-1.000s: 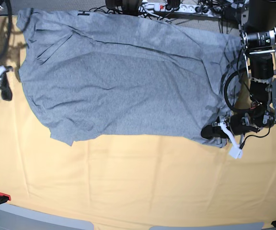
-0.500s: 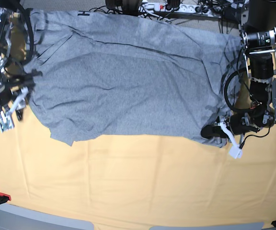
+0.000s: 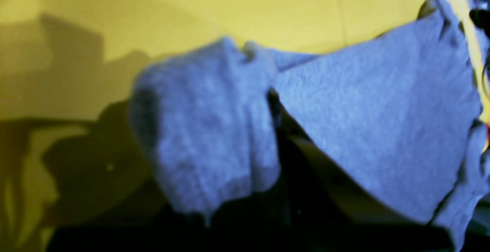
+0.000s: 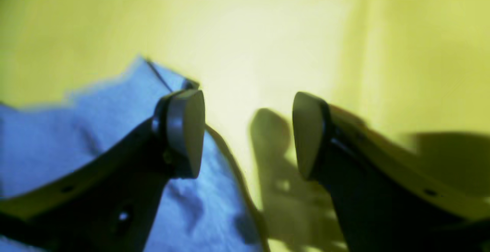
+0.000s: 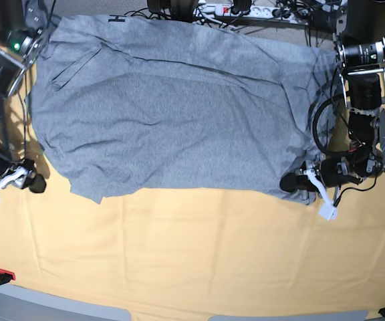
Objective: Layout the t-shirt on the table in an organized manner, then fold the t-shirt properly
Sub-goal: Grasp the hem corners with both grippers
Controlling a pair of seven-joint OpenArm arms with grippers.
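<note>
One shirt (image 5: 172, 114) was all I had to deal with, and it lay spread across the far half of the table (image 5: 199, 261), grey side up, mostly flat but with creases running across the chest and a loose corner poking toward the near side. My left gripper (image 5: 298, 182) was clamped shut on the shirt's corner at its end, and the wrist view showed grey cloth (image 3: 214, 129) bunched over the closed jaws. My right gripper (image 4: 249, 137) was still coming down at the opposite edge with its jaws spread wide and nothing between them, one finger (image 4: 183, 129) over the cloth edge, the other over bare table. By my reckoning I was in the laying-out step, not folding yet. The next move, I judged, called for my right jaws to close on that edge so both ends could be drawn taut and the wrinkles pulled out.
</note>
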